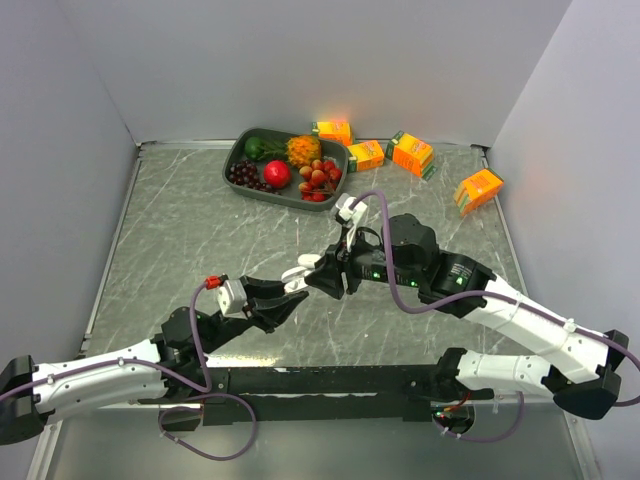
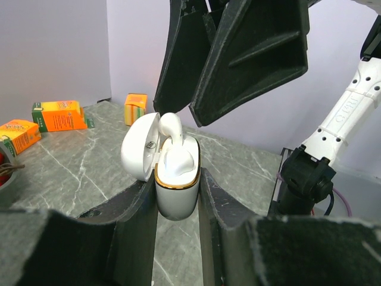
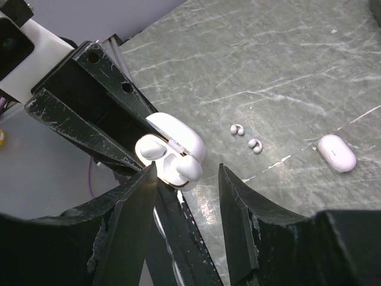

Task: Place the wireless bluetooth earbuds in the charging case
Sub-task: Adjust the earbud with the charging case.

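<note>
My left gripper (image 2: 176, 199) is shut on a white charging case (image 2: 177, 190) with a gold rim, held upright with its lid (image 2: 139, 148) open. One stemmed earbud (image 2: 180, 159) sits in the case. A second stemmed earbud (image 2: 171, 124) sticks up out of it, partly seated. My right gripper (image 3: 186, 170) is open just above the case (image 3: 178, 140), its jaws on either side of the raised earbud (image 3: 190, 165) without touching it. Two rounded earbuds (image 3: 238, 128) (image 3: 255, 145) lie on the table. In the top view both grippers meet at mid-table (image 1: 300, 280).
A second white case (image 3: 337, 153), closed, lies on the table right of the loose earbuds. A dark tray (image 1: 240, 165) of fruit stands at the back. Several orange cartons (image 1: 412, 153) lie at the back right. Grey walls close in the table's sides.
</note>
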